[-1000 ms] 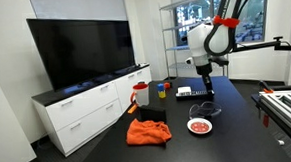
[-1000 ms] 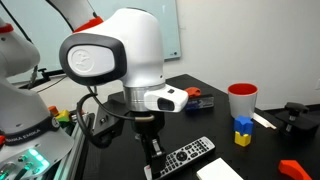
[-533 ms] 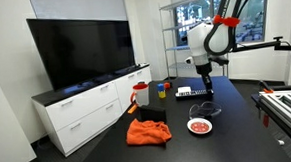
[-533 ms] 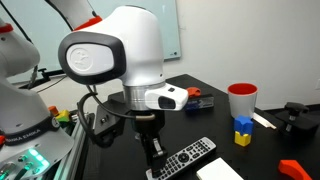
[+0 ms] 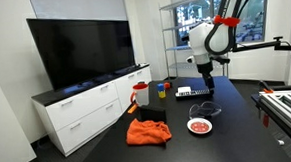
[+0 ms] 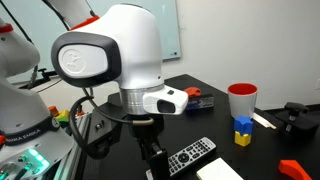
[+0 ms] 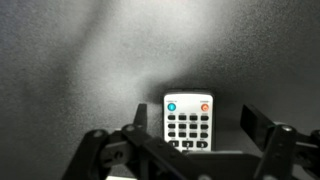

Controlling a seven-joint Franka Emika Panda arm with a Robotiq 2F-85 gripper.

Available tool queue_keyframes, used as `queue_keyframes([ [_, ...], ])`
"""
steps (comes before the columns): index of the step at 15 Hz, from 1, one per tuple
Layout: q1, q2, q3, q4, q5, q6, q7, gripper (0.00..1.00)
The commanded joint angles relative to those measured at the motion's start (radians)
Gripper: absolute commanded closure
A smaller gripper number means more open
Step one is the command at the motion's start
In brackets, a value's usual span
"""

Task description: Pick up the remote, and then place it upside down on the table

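Fingers (image 7: 251,122) stand spread and empty in the wrist view, the remote (image 7: 188,118) lying buttons-up on the table (image 7: 60,90) between them, long axis pointing straight ahead (they would close across its narrow width); in an exterior view the gripper (image 6: 152,165) hangs low by one end of the remote (image 6: 190,155).

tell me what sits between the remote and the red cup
The yellow and blue blocks stand on the table between the remote and the red cup. Both exterior views show this.
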Motion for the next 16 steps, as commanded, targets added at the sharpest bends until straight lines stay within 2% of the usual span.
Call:
queue_keyframes([
  [1, 0.001, -0.028, -0.021, -0.013, 0.012, 0.013, -0.062, 0.00],
  [7, 0.003, 0.014, -0.029, -0.011, -0.002, 0.052, -0.062, 0.00],
  [9, 0.004, 0.032, -0.030, -0.010, -0.004, 0.069, -0.060, 0.03],
  [10, 0.004, 0.038, -0.030, -0.010, -0.003, 0.075, -0.060, 0.01],
  [11, 0.004, 0.045, -0.030, -0.010, -0.004, 0.082, -0.060, 0.05],
  [12, 0.005, 0.049, -0.030, -0.009, -0.004, 0.083, -0.060, 0.24],
  [13, 0.005, 0.053, -0.030, -0.008, -0.003, 0.086, -0.061, 0.29],
  [16, 0.005, 0.058, -0.029, -0.007, 0.001, 0.092, -0.063, 0.55],
])
